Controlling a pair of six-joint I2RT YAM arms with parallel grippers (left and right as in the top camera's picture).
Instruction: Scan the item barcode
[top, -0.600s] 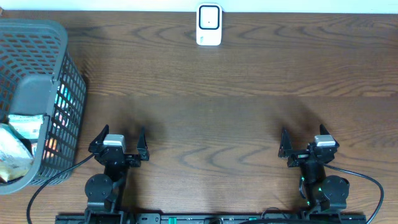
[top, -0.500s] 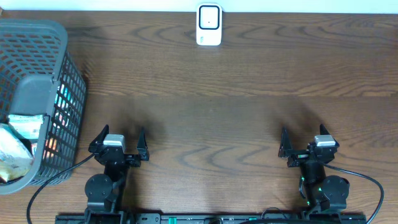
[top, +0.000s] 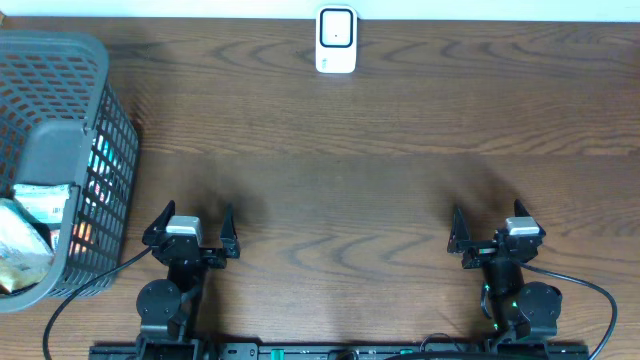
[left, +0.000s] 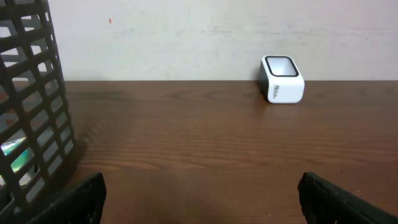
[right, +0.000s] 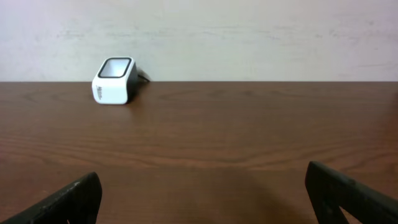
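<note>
We see nothing changed over the last half-second: our left tool (top: 196, 214) and right tool (top: 487, 216) sit parked at the near edge of the bench (top: 330, 170), fingers spread wide apart and holding nothing, so we judge the task not yet begun. The packaged items (top: 24, 245) to scan lie in the grey basket (top: 62, 60), just beside the left tool. The white scanner (top: 336, 40) stands at the far edge, well apart from both tools. The bench is dark wood-grain, and a plain pale wall (left: 186, 31) rises behind it.
</note>
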